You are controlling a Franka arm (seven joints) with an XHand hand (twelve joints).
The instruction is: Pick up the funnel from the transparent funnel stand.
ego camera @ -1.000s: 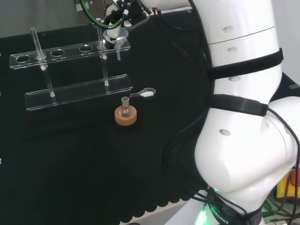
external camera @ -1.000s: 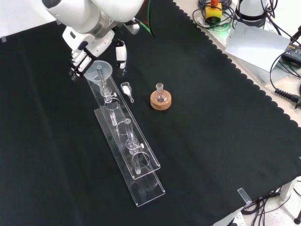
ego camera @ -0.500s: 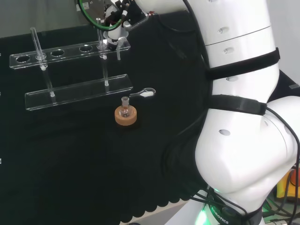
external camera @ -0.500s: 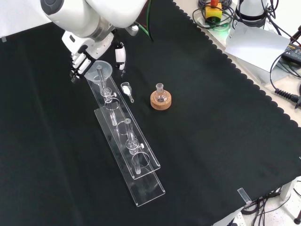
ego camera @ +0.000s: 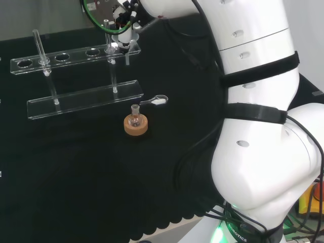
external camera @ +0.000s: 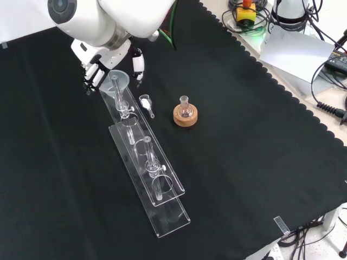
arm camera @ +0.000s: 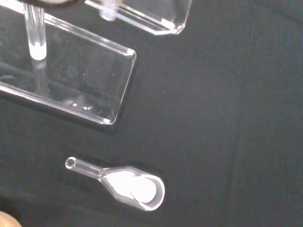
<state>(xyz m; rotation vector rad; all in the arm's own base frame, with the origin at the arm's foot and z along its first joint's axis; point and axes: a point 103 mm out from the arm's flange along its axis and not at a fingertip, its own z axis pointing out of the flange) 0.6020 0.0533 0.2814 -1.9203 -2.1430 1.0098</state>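
The clear funnel (external camera: 117, 81) sits in the end hole of the transparent funnel stand (external camera: 157, 203), at the stand's far end in the front view. In the head view the funnel (ego camera: 125, 46) hangs at the right end of the stand's upper shelf (ego camera: 61, 58). The black and white hand (external camera: 93, 71) hovers just over this end, fingers on one side of the funnel and thumb (external camera: 138, 64) on the other, with a gap to the rim. In the head view the hand (ego camera: 124, 21) is right above the funnel. It is open and holds nothing.
A clear scoop with white powder (external camera: 146, 103) lies beside the stand, also close up in the wrist view as the scoop (arm camera: 132, 187). A small flask on a cork ring (external camera: 185, 111) stands to its right. The stand's base plate (arm camera: 71, 80) and a post (arm camera: 35, 33) are near.
In the head view the hand has crept a little left and farther off over the stand's end. The funnel, stand, scoop and flask have not moved.
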